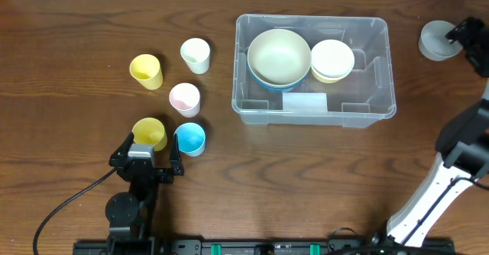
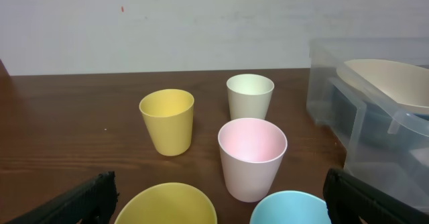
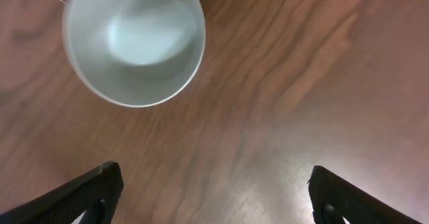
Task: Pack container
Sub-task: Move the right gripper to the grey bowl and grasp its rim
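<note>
The large clear plastic rectangular container [image 1: 367, 95] sits right of centre on the wooden table [image 1: 76, 26], its long axis running left to right. It already holds a big cream bowl [image 1: 279, 55] nested in a blue one at its left end, and a smaller cream bowl [image 1: 332, 58] to the right of that.

Just beyond its far right corner, apart from it, stands a pale grey cup [image 1: 438, 40]. The right gripper [image 1: 458, 35] is beside that cup. In the right wrist view its fingers are spread wide and carry nothing, with the cup ahead of them rather than between them.

Five cups stand well to the left of the container. The near yellow cup [image 1: 150, 133] and the blue cup [image 1: 189, 138] sit directly in front of the left gripper [image 1: 150, 151], which is also wide open and empty.

The container lies to the right of the left gripper and farther away, so any cup lifted there would have to travel rightward. The right arm is by my reckoning the closer one to the bin.
</note>
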`<state>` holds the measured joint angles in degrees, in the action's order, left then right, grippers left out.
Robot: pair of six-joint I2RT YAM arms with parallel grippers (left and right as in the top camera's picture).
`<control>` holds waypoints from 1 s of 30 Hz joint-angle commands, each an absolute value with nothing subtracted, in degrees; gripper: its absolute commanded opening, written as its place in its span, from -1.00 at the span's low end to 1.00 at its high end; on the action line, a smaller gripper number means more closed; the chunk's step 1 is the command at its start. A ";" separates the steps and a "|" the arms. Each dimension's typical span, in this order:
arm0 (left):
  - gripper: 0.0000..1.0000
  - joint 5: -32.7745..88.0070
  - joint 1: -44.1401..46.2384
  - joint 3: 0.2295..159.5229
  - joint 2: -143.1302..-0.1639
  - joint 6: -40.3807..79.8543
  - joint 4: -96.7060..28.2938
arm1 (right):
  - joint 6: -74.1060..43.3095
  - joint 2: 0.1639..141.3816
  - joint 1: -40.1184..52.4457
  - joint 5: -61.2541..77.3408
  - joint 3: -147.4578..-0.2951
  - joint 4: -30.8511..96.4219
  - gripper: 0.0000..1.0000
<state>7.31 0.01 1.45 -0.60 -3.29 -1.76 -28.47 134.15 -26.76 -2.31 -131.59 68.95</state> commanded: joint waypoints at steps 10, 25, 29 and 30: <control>0.96 7.94 -0.32 0.23 -0.27 -4.05 -3.38 | -30.87 139.59 -26.61 -1.65 -131.57 64.27 0.92; 0.96 7.97 -0.32 0.23 -0.27 -4.05 -3.38 | -32.80 142.02 -27.38 -1.56 -131.57 60.53 0.99; 0.96 7.97 -0.32 0.23 -0.27 -4.05 -3.38 | -32.80 143.28 -27.38 -1.58 -131.57 60.51 0.99; 0.96 7.97 -0.32 0.23 -0.27 -4.05 -3.38 | -33.06 143.63 -27.38 -1.45 -131.57 60.55 0.98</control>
